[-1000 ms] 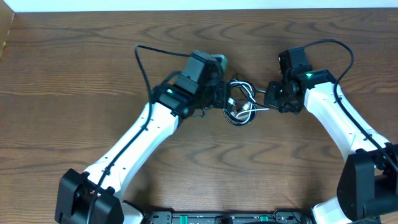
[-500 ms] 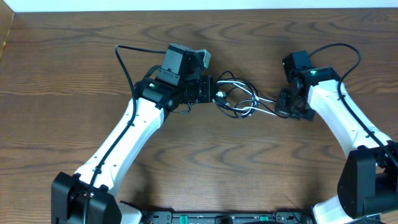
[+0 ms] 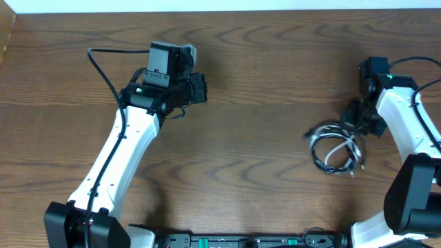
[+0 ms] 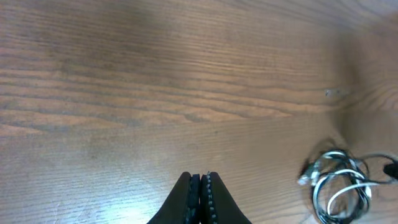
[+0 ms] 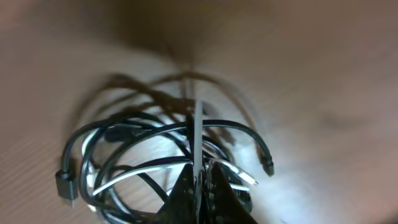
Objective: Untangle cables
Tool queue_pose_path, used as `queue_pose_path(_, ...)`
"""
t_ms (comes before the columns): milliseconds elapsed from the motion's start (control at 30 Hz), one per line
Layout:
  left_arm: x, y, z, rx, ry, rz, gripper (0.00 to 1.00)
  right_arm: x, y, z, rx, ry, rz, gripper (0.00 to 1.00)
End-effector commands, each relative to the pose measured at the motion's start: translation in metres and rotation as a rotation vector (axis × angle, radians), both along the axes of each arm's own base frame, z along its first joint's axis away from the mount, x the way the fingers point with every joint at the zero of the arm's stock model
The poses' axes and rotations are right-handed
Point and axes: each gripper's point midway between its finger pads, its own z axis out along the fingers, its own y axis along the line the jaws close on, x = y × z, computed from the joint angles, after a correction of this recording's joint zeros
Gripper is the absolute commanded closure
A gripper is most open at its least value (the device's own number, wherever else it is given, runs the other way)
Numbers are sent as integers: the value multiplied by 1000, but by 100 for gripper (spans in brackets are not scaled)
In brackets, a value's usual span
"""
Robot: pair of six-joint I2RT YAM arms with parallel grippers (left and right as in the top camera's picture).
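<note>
**Cables knotted beside the right gripper; left gripper empty and far off**

A small bundle of cables, black cords looped together with a white one, hangs from the right gripper above the wooden table, on the side facing the middle of the table. In the right wrist view, the jaws of the right gripper are pressed together on one thin pale strand that runs up from their tips. The other loops spread out around it, with a small plug sticking free. The left gripper is well apart from the right gripper, across the table. Its jaws are fully closed and hold nothing, which the left wrist view confirms.

The untangling looks barely begun, since the cords are in one knot. The next move probably calls for the left gripper to open, cross to the right gripper and pinch a different cord, so the two arms can draw them apart.
</note>
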Motion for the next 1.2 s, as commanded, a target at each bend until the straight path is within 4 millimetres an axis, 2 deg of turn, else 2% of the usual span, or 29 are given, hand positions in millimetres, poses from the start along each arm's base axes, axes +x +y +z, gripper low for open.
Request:
queue_pose_path(0,-4,-5,7,19,-23,-34,92,11,60,-1,266,-48,262,99)
queue_pose_path(100,-8,-11,6,20,-18,-52,93,21,98,16,428,-141,400,99)
queue_pose_path(133,-9,-14,6,17,-17,-59,92,24,111,27,493,-190,451,99)
queue_pose_path(267,-15,-27,10,-46,-8,-112,93,32,139,77,636,-365,557,99)
queue_pose_path(400,-20,-41,18,-122,-5,-171,93,30,150,123,675,-509,620,99)
queue_pose_path(500,-23,-49,23,-165,-4,-206,92,23,151,141,664,-556,639,98)
queue_pose_path(667,-26,-62,34,-235,-24,-263,83,13,151,151,662,-565,643,98)
queue_pose_path(700,-26,-63,36,-244,-30,-271,74,12,152,151,667,-560,642,99)
queue_pose_path(1000,-31,-91,35,-266,-45,-344,48,5,168,150,688,-539,686,99)
queue_pose_path(1167,-38,-107,25,-262,-18,-383,45,4,173,150,695,-536,692,99)
